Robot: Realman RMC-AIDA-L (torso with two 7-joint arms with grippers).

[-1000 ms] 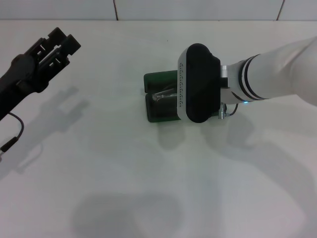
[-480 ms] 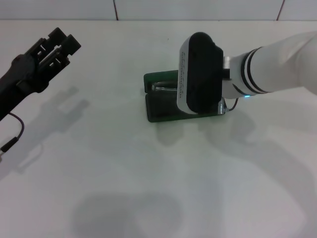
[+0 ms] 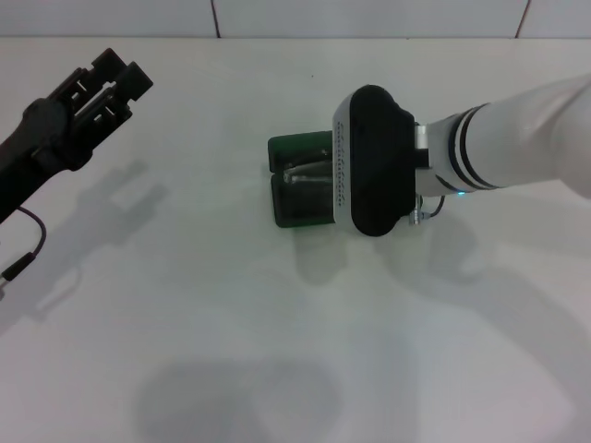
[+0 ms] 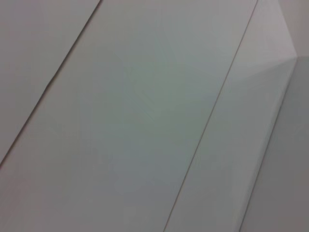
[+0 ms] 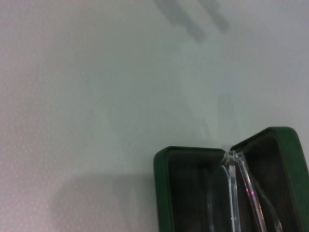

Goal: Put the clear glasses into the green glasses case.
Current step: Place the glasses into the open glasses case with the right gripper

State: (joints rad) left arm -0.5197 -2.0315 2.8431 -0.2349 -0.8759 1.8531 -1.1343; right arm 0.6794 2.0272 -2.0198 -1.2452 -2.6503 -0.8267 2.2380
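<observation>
The green glasses case [image 3: 294, 209] lies open in the middle of the table, its dark lining showing. The clear glasses [image 3: 305, 171] lie across its inside near the hinge line. In the right wrist view the case [image 5: 162, 180] is close below the camera, and the folded glasses [image 5: 235, 191] rest along the fold between its two halves. My right arm's wrist housing [image 3: 371, 161] hangs over the right half of the case and hides the right gripper. My left gripper [image 3: 118, 74] is parked high at the far left, open and holding nothing.
A white table [image 3: 231, 323] spreads all around the case, with a tiled wall seam at the back. A thin cable [image 3: 28, 245] hangs from the left arm near the left edge. The left wrist view shows only pale panels.
The right wrist shifted slightly toward the back half a second ago and has now come forward again over the case. The glasses shifted slightly with it. The left arm has not moved.
</observation>
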